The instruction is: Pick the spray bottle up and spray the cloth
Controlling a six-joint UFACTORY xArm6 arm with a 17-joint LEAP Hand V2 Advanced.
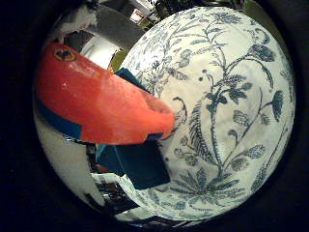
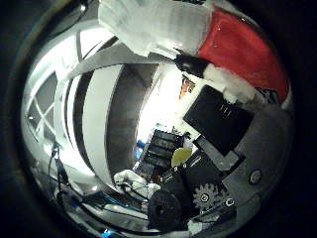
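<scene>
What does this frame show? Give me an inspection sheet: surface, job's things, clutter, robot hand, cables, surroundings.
Surface: white cloth with blue floral print, spread out and filling much of the little finger side view.
Job's things: orange-red plastic spray bottle, close to the palm, its end over the cloth; a blue block beside it.
Clutter: nothing seen.
Robot hand: black and geared parts visible; finger pose unclear.
Cables: thin dark ones at the lower left of the thumb side view.
Surroundings: bright room, details unclear.
</scene>
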